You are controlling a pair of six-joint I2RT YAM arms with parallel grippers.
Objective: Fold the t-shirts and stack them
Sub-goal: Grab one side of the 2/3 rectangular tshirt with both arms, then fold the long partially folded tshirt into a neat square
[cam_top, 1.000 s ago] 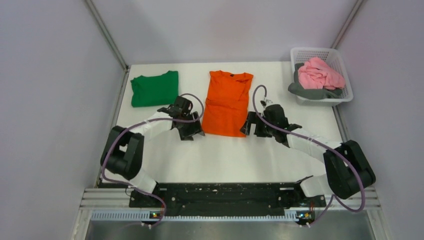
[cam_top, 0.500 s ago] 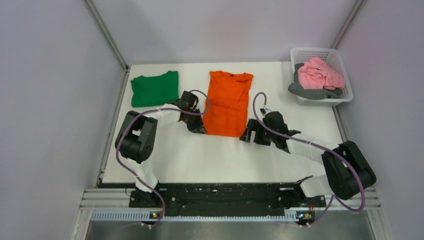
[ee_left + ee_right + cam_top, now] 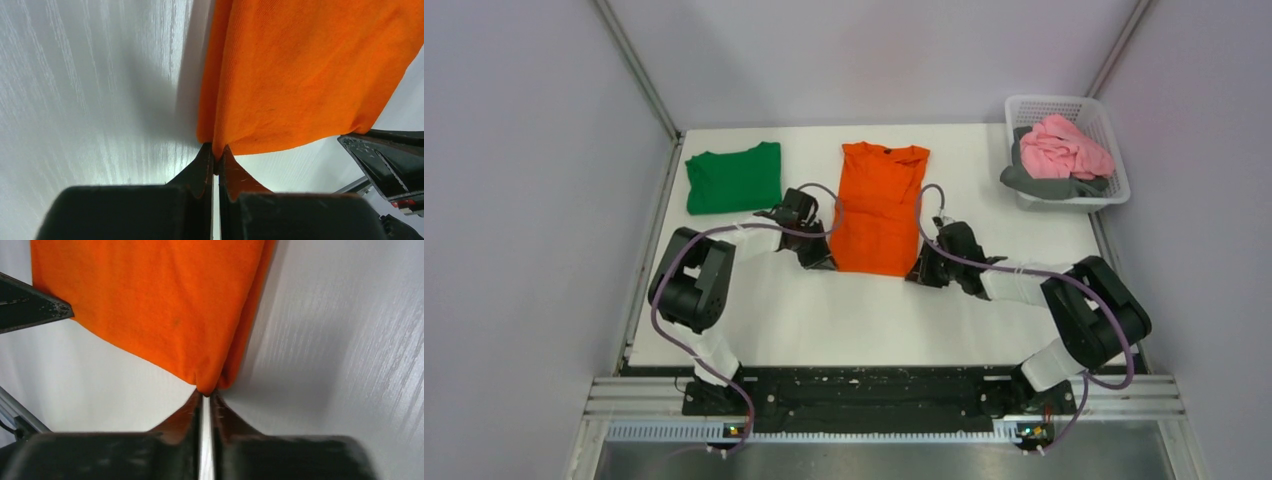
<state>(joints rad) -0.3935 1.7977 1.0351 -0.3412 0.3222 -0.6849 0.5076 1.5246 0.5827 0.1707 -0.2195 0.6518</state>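
Orange t-shirt (image 3: pixel 881 205) lies lengthwise on desk (image 3: pixel 864 315) centre; left gripper (image 3: pixel 216 156) clamped on its near-left hem corner, right gripper (image 3: pixel 205 394) clamped on near-right corner. Green t-shirt (image 3: pixel 734 178) folded far left, apart.

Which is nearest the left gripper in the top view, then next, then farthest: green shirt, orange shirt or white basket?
1. orange shirt, pinched at its near-left corner by the left gripper.
2. green shirt, to the left and farther back.
3. white basket, far right corner.
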